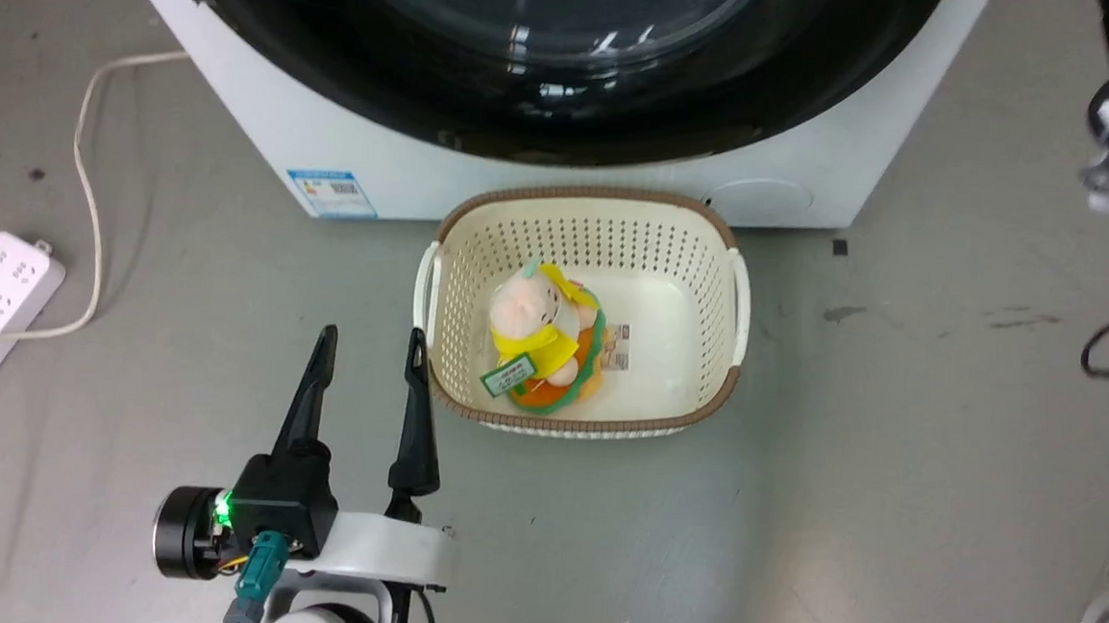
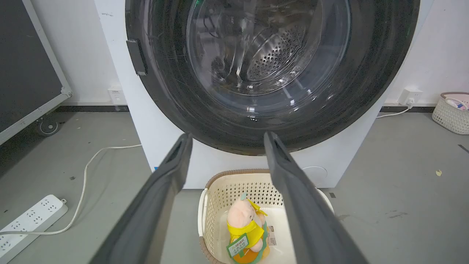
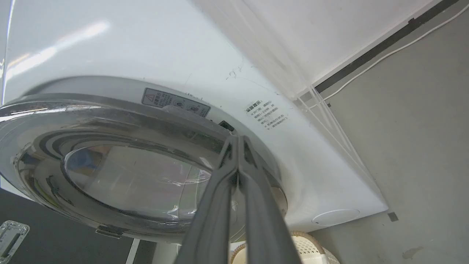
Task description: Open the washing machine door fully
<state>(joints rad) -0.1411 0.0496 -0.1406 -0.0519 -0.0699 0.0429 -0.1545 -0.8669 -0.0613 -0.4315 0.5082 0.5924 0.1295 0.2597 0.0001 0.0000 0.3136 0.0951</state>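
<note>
Prying at the rim looks like the step in hand. The right gripper (image 3: 238, 141), fingers pressed together, sets its tips right at the edge of the washing machine door (image 3: 128, 176), which lies just ahead of it, seemingly shut against the washing machine (image 3: 146, 55). I'd slip the tips behind that rim, then pull in an arc rather than straight back. The left gripper (image 2: 227, 135), fingers apart, hangs low, with the door above and ahead and the basket (image 2: 221, 198) beneath; the swing should clear both.

Washing machine door (image 1: 590, 107) top off-frame
</note>
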